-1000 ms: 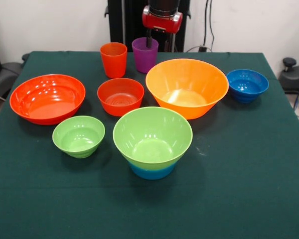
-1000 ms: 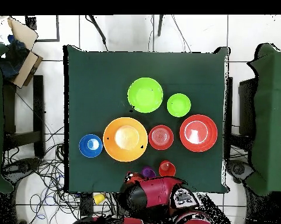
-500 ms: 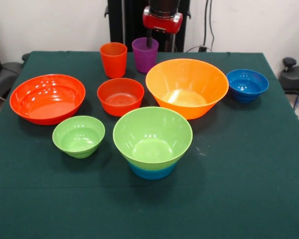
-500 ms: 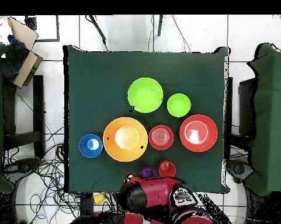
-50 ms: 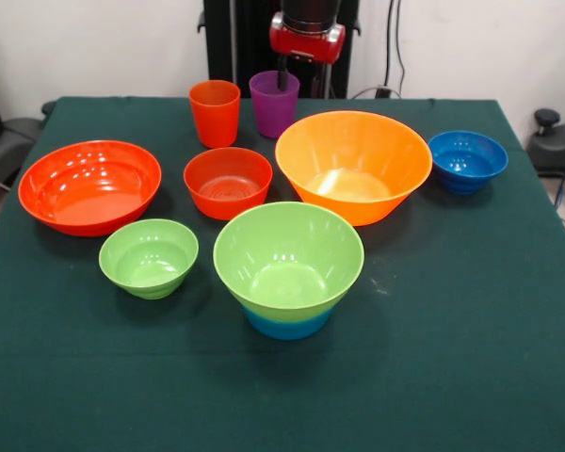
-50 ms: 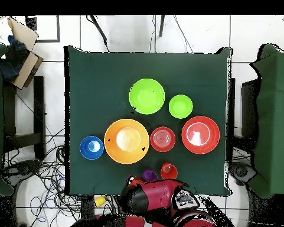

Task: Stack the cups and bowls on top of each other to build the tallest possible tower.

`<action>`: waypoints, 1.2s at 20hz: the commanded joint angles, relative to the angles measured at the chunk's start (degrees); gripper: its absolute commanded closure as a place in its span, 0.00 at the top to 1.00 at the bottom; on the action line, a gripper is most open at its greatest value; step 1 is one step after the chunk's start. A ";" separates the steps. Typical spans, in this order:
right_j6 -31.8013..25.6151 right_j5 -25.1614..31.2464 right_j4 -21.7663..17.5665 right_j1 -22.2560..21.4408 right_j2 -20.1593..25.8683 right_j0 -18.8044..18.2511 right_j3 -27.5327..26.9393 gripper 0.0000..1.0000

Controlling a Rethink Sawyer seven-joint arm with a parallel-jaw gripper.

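Observation:
My gripper (image 5: 303, 80) hangs at the table's far edge, open, with one finger (image 5: 282, 73) dipping at the purple cup (image 5: 273, 105). An orange-red cup (image 5: 215, 113) stands just left of it. The tower is a large light green bowl (image 5: 288, 256) nested on a light blue bowl (image 5: 287, 325) at front centre. Around it sit a small green bowl (image 5: 149, 256), a large red-orange bowl (image 5: 89, 184), a medium red-orange bowl (image 5: 228, 181), a yellow-orange bowl (image 5: 353, 165) and a dark blue bowl (image 5: 467, 160). In the overhead view the arm (image 6: 159, 201) hides the gripper.
The dark green tablecloth (image 5: 471, 358) covers the whole table. Overhead, cardboard boxes (image 6: 20, 50) lie off the table's upper left, cables (image 6: 46, 177) trail on the floor, and green-covered furniture (image 6: 274, 118) stands at the right.

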 commanded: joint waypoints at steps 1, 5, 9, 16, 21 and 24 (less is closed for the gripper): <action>1.84 -2.52 -3.26 2.64 2.89 0.44 -1.44 1.00; 2.11 -4.23 -4.04 3.82 2.13 0.55 -1.82 1.00; 2.67 -5.75 -4.58 4.65 1.21 1.13 -2.14 1.00; 3.03 -7.09 -5.29 5.44 0.85 1.19 -2.68 1.00; 3.07 -9.76 -5.72 6.78 0.12 1.43 -3.06 1.00; 2.80 -10.93 -5.87 7.49 -0.30 1.49 -3.41 1.00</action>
